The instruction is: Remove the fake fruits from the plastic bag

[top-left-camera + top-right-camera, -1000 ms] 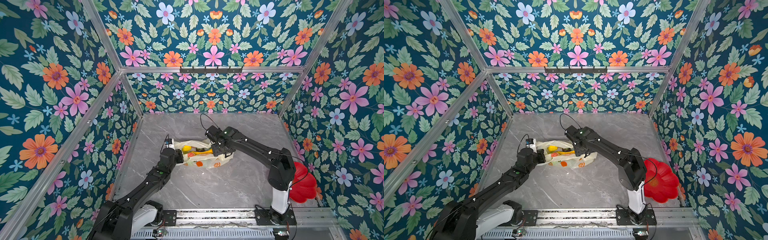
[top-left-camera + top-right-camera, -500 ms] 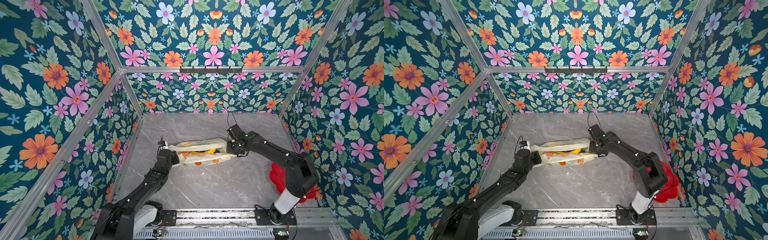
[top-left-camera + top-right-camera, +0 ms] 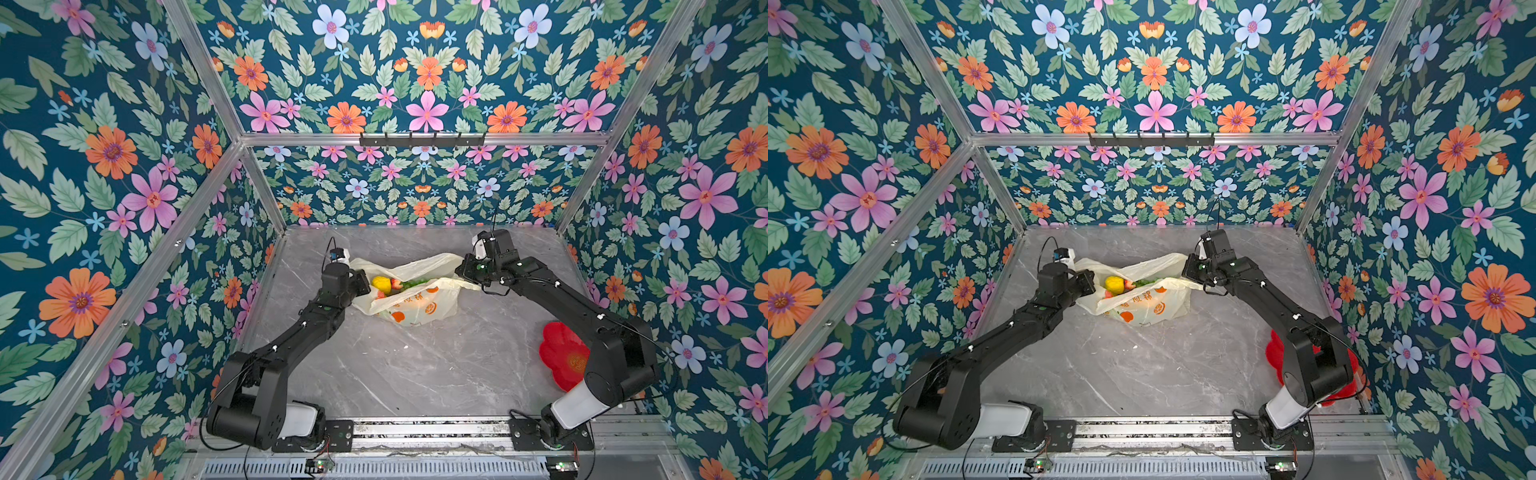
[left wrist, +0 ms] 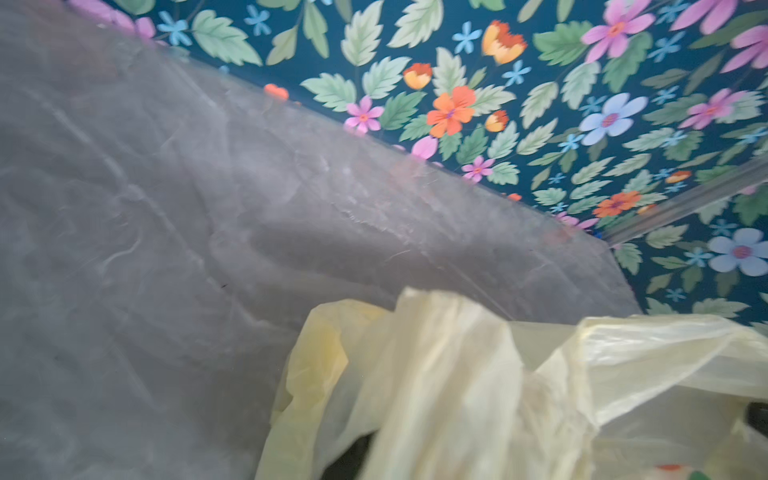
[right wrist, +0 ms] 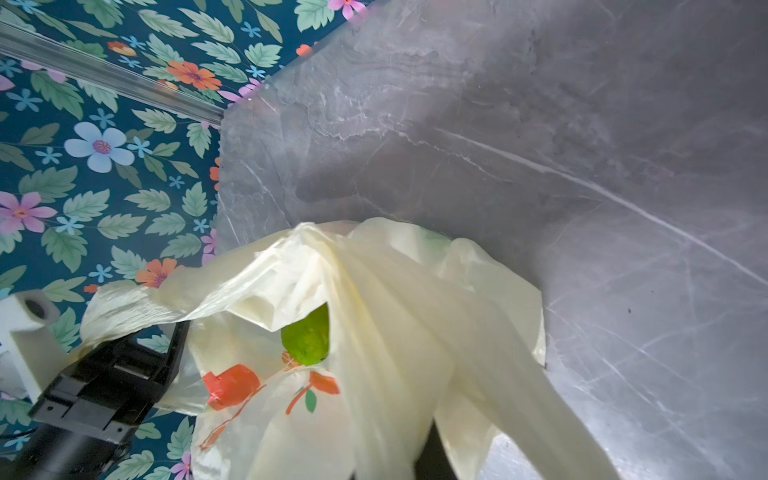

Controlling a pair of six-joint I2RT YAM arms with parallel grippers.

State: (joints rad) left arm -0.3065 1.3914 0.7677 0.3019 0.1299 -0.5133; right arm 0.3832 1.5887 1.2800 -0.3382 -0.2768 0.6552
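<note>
Pinched shut with the left tool (image 3: 360, 283) on one edge of the plastic bag (image 3: 419, 305) and with the right tool (image 3: 466, 272) on the opposite handle, mouth stretched open between them over the grey worktop (image 3: 415, 365), fake fruits (image 3: 381, 284) lying inside.

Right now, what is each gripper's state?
Left gripper: closed on the plastic bag's edge.
Right gripper: closed on the plastic bag's opposite edge.
</note>
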